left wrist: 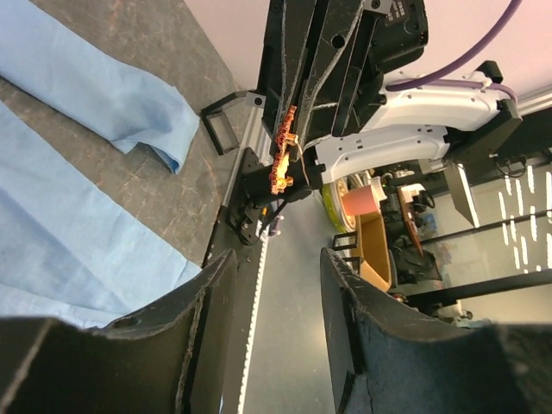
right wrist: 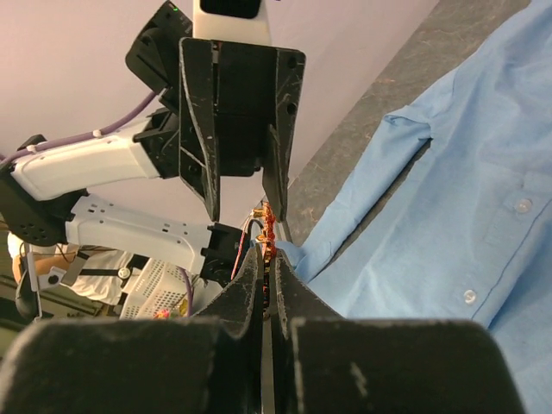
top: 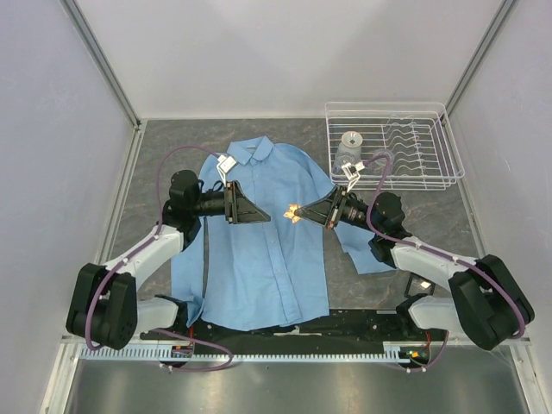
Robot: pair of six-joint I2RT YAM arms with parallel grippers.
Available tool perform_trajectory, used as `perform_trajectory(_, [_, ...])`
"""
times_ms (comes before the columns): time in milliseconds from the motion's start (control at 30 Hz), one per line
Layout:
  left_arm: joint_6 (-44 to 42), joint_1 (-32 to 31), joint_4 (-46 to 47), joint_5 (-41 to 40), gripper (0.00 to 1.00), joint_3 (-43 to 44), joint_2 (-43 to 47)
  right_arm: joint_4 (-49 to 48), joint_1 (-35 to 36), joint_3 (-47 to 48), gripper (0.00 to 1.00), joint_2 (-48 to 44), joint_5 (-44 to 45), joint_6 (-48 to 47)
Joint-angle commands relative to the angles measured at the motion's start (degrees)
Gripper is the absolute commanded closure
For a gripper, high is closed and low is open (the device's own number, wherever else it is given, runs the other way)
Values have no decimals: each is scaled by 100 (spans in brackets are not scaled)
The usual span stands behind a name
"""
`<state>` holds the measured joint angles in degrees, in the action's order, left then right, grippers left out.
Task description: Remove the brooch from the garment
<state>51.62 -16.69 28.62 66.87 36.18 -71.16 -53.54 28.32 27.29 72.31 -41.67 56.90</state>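
Observation:
The light blue garment (top: pixel 263 228) lies flat on the table, collar toward the back. The small orange-red brooch (top: pixel 293 212) is up off the cloth, pinched in my right gripper (top: pixel 297 212), which is shut on it. In the right wrist view the brooch (right wrist: pixel 267 233) sticks out past the closed fingertips, with the garment (right wrist: pixel 457 224) below. My left gripper (top: pixel 265 217) stands open facing the right one, a short gap from the brooch. From the left wrist the brooch (left wrist: pixel 282 161) shows held ahead of my open left gripper (left wrist: pixel 276 267).
A white wire rack (top: pixel 392 147) stands at the back right with a small grey cup (top: pixel 351 141) in it. White walls enclose the dark table (top: pixel 431 216). The shirt's left sleeve (top: pixel 366 254) lies under the right arm.

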Motion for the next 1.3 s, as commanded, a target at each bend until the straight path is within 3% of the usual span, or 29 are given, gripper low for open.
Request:
perform_trajectory(0, [630, -97, 969, 335, 50, -111, -126, -771, 95, 84, 100, 213, -122, 330])
perform_trajectory(433, [1227, -221, 1803, 432, 57, -287, -390, -1115, 561, 224, 100, 477, 150, 383])
perform_trajectory(667, [1833, -212, 2638, 502, 54, -393, -619, -1106, 614, 242, 100, 512, 229, 348])
perform_trajectory(933, [1887, -230, 2754, 511, 57, -437, -680, -1106, 675, 312, 100, 608, 352, 321])
perform_trajectory(1100, [1914, -256, 2789, 511, 62, -428, -724, -1255, 719, 374, 100, 723, 388, 418])
perform_trajectory(1267, [1931, -265, 2833, 502, 74, -428, -716, -1177, 763, 444, 100, 723, 370, 409])
